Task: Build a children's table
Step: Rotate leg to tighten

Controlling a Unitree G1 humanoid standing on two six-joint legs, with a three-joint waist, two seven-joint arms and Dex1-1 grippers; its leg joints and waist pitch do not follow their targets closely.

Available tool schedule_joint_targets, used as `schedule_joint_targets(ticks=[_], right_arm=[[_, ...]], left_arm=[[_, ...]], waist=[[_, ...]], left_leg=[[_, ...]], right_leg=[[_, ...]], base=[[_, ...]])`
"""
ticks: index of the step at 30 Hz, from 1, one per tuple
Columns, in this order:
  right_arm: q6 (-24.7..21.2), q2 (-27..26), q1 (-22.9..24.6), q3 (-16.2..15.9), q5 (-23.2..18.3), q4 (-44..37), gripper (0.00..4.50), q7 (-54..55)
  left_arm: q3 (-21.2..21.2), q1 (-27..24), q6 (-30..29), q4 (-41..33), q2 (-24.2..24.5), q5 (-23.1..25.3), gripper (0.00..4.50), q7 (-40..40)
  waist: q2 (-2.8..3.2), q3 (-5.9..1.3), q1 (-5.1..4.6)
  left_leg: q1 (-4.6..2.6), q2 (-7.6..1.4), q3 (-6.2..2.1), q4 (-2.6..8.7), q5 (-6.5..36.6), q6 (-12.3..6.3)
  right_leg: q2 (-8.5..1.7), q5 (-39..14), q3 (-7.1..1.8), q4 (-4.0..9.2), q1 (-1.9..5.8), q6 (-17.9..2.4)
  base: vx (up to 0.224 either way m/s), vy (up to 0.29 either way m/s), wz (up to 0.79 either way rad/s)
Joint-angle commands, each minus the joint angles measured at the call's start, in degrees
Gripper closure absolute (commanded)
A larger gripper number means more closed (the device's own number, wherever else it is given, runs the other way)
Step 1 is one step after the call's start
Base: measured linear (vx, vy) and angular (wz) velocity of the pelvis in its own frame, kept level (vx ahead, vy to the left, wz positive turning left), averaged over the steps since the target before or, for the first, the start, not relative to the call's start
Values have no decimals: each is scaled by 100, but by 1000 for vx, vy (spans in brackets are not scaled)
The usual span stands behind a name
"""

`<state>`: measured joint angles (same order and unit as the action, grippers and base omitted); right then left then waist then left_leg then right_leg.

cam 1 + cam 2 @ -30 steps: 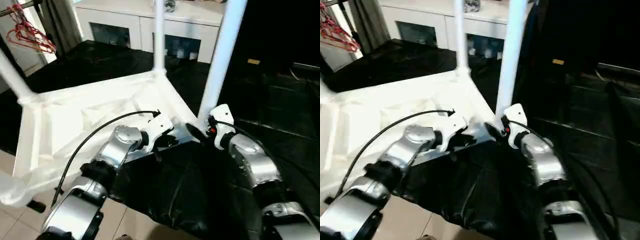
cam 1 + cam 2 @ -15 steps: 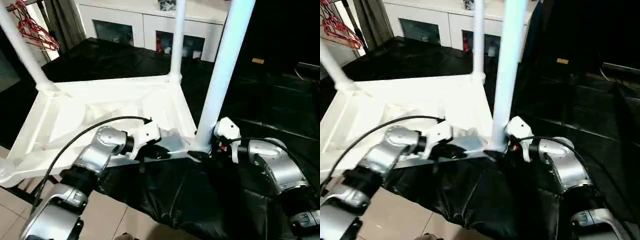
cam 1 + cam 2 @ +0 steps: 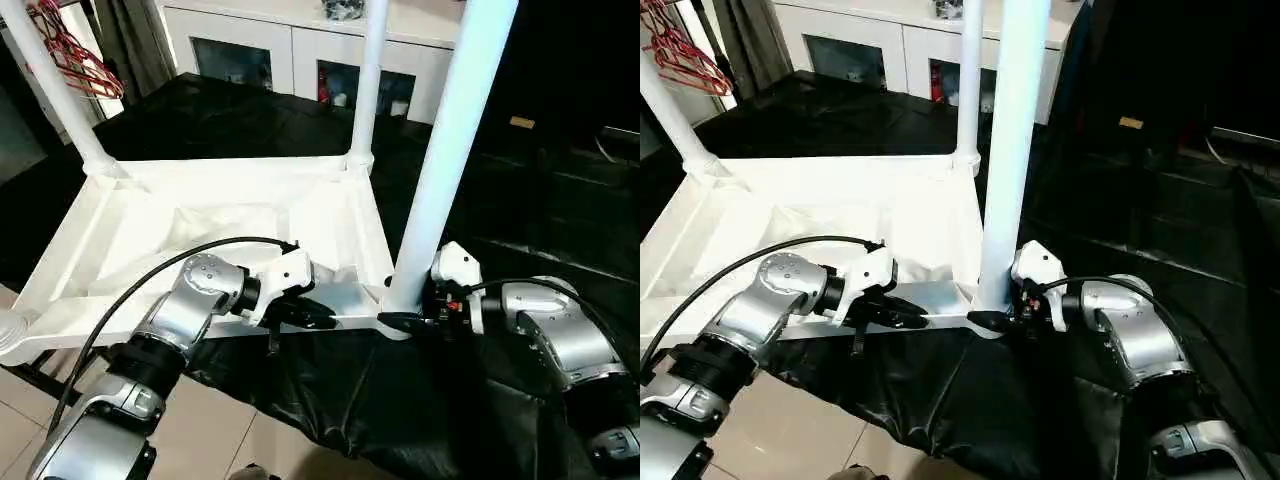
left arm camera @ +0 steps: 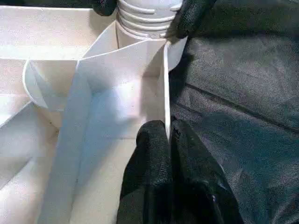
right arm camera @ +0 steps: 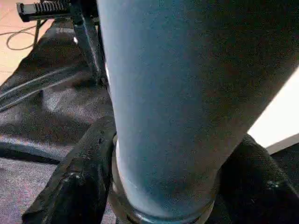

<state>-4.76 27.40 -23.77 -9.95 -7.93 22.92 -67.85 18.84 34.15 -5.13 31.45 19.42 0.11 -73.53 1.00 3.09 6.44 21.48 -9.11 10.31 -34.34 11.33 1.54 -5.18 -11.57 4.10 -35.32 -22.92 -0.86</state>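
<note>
Upside-down children's table [image 3: 230, 215] on black cloth [image 3: 350, 400], three legs standing, fourth corner unclear. Left gripper [image 4: 168, 140] pinched shut on rim; right gripper [image 5: 159, 186] clasping nearest leg [image 3: 445, 150], probably final tightening.

My two black fingers [image 5: 79, 182] flank the base of the table leg [image 5: 173, 102], one each side, pressing its ribbed collar. Black cloth [image 5: 42, 121] spreads at left; a dark stand [image 5: 86, 42] rises upper left.
</note>
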Motion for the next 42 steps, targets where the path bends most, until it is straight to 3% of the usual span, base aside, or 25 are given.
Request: schedule_joint_targets(ticks=[1, 5, 7, 8, 10, 12, 13, 18, 19, 21, 27, 32, 34, 42], right_arm=[[-19, -24, 99, -31, -13, -136, 179, 86], [-122, -336, 88, 99, 157, 114, 180, 883], [-89, -638, -1, 198, 434, 459, 180, 1804], [-270, -927, -71, 329, 468, 654, 180, 2434], [-426, -1205, -120, 436, 466, 788, 180, 2954], [-482, -1350, -143, 474, 467, 856, 180, 3198], [-495, -1666, -212, 526, 487, 1010, 180, 3695], [-356, -2194, -376, 581, 523, 1206, 180, 4210], [-343, -2219, -387, 589, 517, 1213, 125, 4219], [-372, -2354, -469, 640, 446, 1200, 111, 4257], [-272, -2022, -451, 495, 500, 985, 59, 3758], [21, -1363, -256, 270, 484, 622, 59, 2550], [103, -1057, -142, 193, 385, 423, 59, 1932], [147, -419, 8, 55, 120, 98, 59, 686]], left_arm=[[-19, 71, 82, -125, -129, -113, 450, 53], [-194, 330, 12, 363, -488, 115, 450, 1103], [-295, 529, -141, 675, -772, 205, 450, 1737], [-323, 649, -219, 866, -970, 286, 450, 2154], [-358, 756, -314, 1028, -1167, 340, 450, 2543], [-379, 804, -362, 1099, -1268, 350, 450, 2710], [-409, 900, -424, 1238, -1472, 376, 450, 3033], [-396, 1011, -322, 1415, -1752, 404, 450, 3205], [-392, 1014, -313, 1421, -1763, 406, 450, 3202], [-329, 985, -238, 1376, -1783, 425, 450, 3080], [-226, 754, -60, 1031, -1555, 301, 450, 2404], [-140, 473, 82, 623, -1201, 156, 450, 1610], [-109, 382, 120, 469, -1011, 99, 450, 1276], [-66, 175, 199, 71, -472, -15, 450, 446]], waist=[[-62, -396, 11], [-60, -378, -10], [-51, -370, -36], [-31, -378, -41], [-47, -374, -63], [-50, -374, -77], [-42, -377, -81], [-36, -371, -102], [-25, -368, -114], [-31, -363, -132], [-44, -381, -132], [-51, -399, -121], [-46, -382, -107], [-28, -374, -89]], left_leg=[[-62, -442, -128, 356, 487, -669], [-76, -427, -129, 372, 631, -573], [-103, -406, -129, 391, 817, -337], [-95, -407, -147, 407, 878, -260], [-98, -407, -154, 427, 938, -174], [-105, -404, -153, 429, 973, -168], [-98, -398, -148, 426, 922, -202], [-98, -383, -146, 438, 948, -215], [-98, -388, -148, 445, 1004, -211], [-98, -398, -156, 461, 1080, -208], [-78, -402, -149, 441, 877, -338], [-44, -395, -136, 393, 577, -594], [-51, -404, -125, 398, 686, -647], [-59, -445, -126, 415, 883, -564]], right_leg=[[-437, -57, -286, 318, 326, -1684], [-430, -307, -290, 367, 312, -1641], [-433, -682, -292, 416, 292, -1575], [-445, -808, -293, 416, 307, -1527], [-440, -892, -294, 436, 312, -1435], [-438, -859, -296, 443, 312, -1408], [-431, -746, -301, 438, 313, -1403], [-439, -802, -296, 463, 322, -1350], [-449, -863, -300, 472, 314, -1341], [-446, -941, -299, 478, 319, -1319], [-454, -602, -299, 441, 341, -1357], [-454, -184, -293, 391, 367, -1450], [-447, -343, -289, 414, 347, -1486], [-431, -587, -287, 407, 317, -1522]], base=[[0, 0, 0], [0, 0, 0], [0, 0, 0], [0, 0, 0], [0, 0, 0], [0, 0, 0], [0, 0, 0], [0, 0, 0], [0, 0, 0], [0, 0, 0], [0, 0, 0], [0, 0, 0], [0, 0, 0], [0, 0, 0]])
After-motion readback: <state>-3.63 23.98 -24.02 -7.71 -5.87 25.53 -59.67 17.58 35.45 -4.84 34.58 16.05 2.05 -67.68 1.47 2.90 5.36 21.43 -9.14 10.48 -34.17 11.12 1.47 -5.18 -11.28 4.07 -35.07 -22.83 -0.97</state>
